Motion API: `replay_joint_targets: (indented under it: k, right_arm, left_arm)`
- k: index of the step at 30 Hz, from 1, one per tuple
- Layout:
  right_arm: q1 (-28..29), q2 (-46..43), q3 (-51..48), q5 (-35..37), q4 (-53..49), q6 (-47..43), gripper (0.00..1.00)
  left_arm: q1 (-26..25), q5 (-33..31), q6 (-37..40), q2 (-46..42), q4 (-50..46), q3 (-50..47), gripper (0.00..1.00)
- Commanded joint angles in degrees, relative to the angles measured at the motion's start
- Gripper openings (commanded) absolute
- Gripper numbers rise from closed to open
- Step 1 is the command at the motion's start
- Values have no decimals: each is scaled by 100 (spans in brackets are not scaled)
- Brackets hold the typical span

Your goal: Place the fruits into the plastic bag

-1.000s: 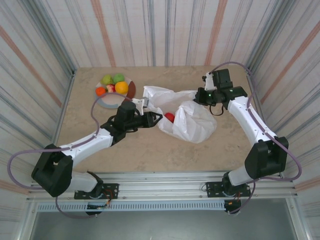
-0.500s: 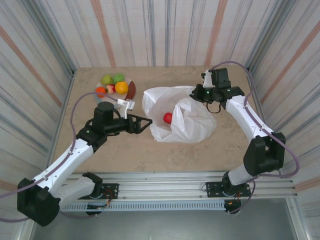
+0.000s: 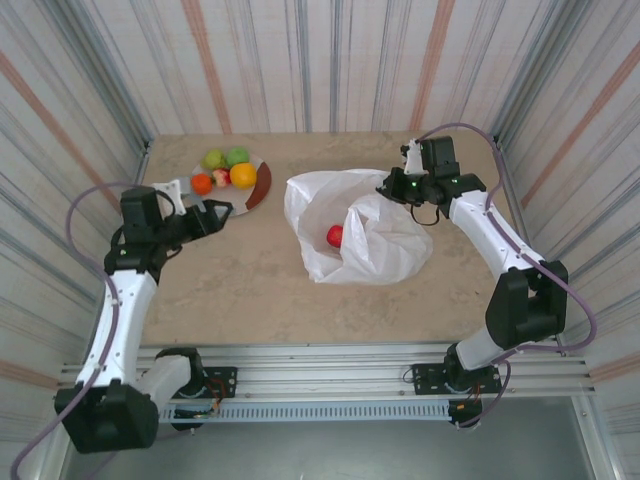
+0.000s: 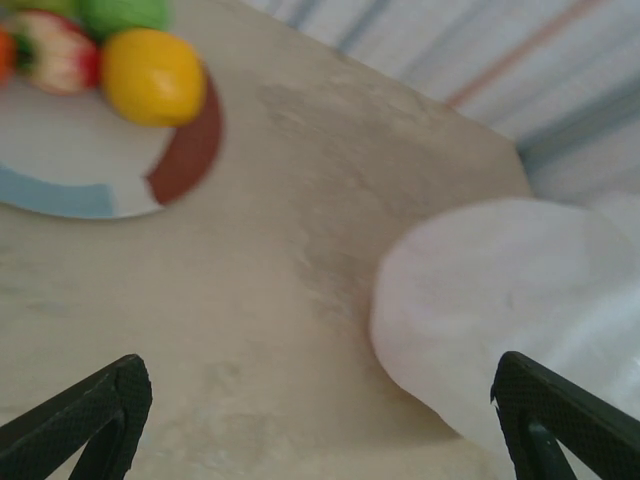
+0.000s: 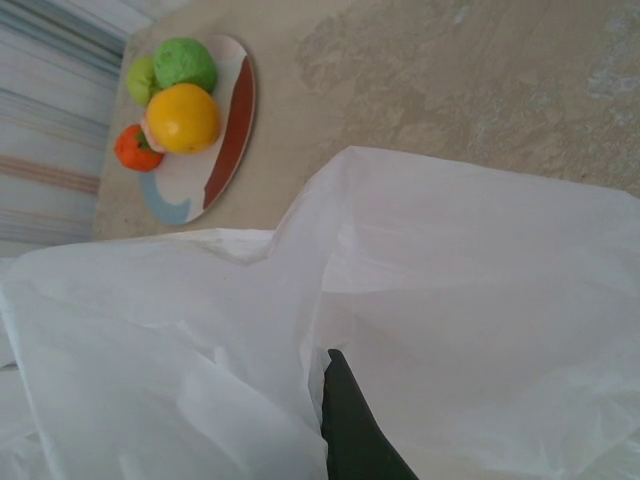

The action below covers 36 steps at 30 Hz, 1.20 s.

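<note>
The plastic bag (image 3: 390,250) lies right of the middle of the table (image 3: 250,290), its long axis left to right and its mouth facing left with one red fruit (image 3: 335,236) inside, its far edge pinched by the right gripper (image 3: 392,188), while the left gripper (image 3: 228,210), jaws spread, hovers beside the plate (image 3: 262,182) holding the other fruits (image 3: 243,175).

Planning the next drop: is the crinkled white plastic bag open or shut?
Open: the right gripper holds the bag up; a red fruit shows inside its mouth.
</note>
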Motion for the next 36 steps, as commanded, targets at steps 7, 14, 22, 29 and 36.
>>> replay_joint_targets:
  k: [7,14,22,29,36]
  right_arm:
    - [26,105,-333,-165,318,-237,0]
    - [8,113,-397,-342,322,-437,0]
    - [-27,116,-400,-468,357,-446,0]
    - [-41,175,-375,-534,322,-435,0]
    - [-54,253,-356,-560,303,-428,0]
  left_arm:
    - [741,-1033,-280,2190,-318,1282,89]
    - [716,-1711,-121,3867,-703,2653,88]
    - [483,-2184,340,5504,-1282,4355,84]
    - [295,-2488,558,6613,-1768,5627,79]
    - [186,-2810,728,7056,-2000,6128,78]
